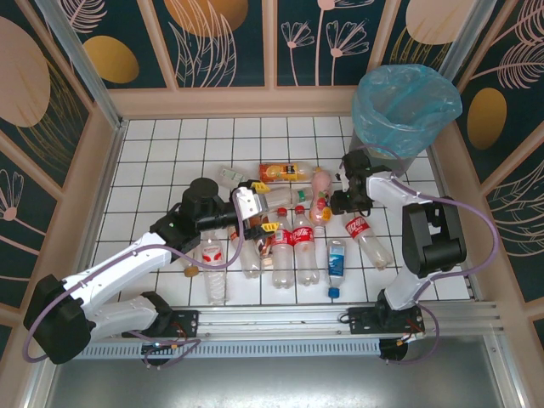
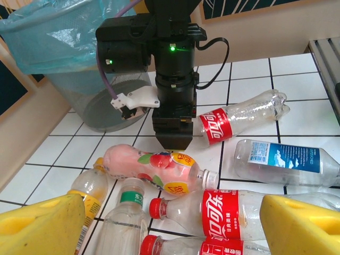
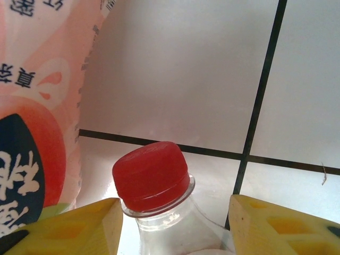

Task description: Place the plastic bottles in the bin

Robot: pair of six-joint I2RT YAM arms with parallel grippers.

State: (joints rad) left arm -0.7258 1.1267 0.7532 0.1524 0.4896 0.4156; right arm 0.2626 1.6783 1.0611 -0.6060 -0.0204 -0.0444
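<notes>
The job looks like it is only starting. The bottles [image 1: 293,238] lie in a heap on the white table [image 1: 170,153], and the bin [image 1: 406,106] in the far right corner looks empty from above. The top view shows the whole heap. Up close, the right gripper [image 3: 174,207] is open, with one finger on each side of a red-capped bottle [image 3: 151,175]. The left gripper [image 2: 171,212] is open too and holds nothing. It looks at a pink bottle [image 2: 154,167].

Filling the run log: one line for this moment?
right gripper: open, straddling red-capped clear plastic bottle; left gripper: open above bottles; round grey blue-lined bin: upright
</notes>
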